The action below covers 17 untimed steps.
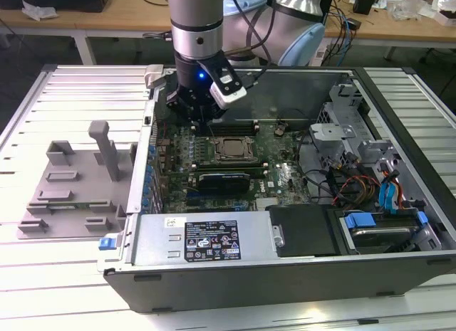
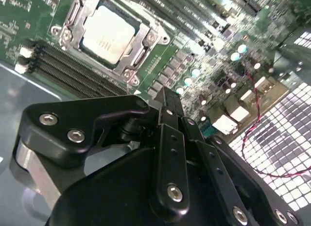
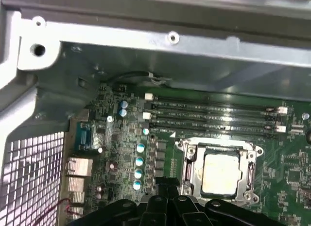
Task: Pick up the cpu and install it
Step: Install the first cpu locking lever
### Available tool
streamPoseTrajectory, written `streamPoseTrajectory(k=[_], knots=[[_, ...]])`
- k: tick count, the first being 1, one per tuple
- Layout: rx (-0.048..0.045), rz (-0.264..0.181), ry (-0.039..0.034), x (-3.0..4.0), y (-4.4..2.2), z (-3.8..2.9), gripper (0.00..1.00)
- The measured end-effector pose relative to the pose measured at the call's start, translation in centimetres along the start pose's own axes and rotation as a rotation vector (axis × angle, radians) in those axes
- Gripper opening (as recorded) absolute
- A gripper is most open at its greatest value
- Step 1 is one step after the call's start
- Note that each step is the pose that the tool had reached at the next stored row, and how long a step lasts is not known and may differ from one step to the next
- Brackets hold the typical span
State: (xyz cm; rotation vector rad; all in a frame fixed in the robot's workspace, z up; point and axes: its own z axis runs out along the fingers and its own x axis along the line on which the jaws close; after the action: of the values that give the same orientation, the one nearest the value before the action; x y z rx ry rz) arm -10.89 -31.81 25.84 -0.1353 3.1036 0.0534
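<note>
Workbench slats surrounded the open computer case, where we saw the cpu lying in its socket frame. Our gripper hovered nearby with fingers closed, empty. We judged a descent could scrape the memory slots.

A slatted metal table bears the open computer case and what looks like a grey fixture

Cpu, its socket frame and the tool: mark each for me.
cpu (image 2: 108, 35), second wrist view, middle of its silver top.
socket frame (image 3: 190, 164), first wrist view, its metal side rail.
tool (image 2: 167, 109), second wrist view, its black tip.
</note>
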Motion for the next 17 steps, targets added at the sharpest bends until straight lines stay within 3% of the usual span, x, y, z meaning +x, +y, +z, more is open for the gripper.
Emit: streamPoseTrajectory(k=[1, 4, 6, 8, 10, 13, 15, 17], knots=[[-0.0097, 0.001, -0.0009, 0.00, 0.01, -0.33, 0.11], [-0.0097, 0.000, -0.0023, -0.02, 0.03, -0.84, 0.11], [-0.0098, 0.000, -0.0025, -0.02, 0.03, -0.84, 0.11], [-0.0202, 0.001, -0.0033, -0.01, 0.03, -0.85, 0.11], [-0.0368, 0.001, -0.0047, 0.17, 0.05, -0.83, 0.11], [-0.0846, 0.003, -0.0090, 0.53, 0.07, -0.76, 0.11], [-0.1397, 0.005, -0.0138, 0.62, 0.08, -0.69, 0.11], [-0.1710, 0.006, -0.0166, 0.66, 0.08, -0.66, 0.11]])
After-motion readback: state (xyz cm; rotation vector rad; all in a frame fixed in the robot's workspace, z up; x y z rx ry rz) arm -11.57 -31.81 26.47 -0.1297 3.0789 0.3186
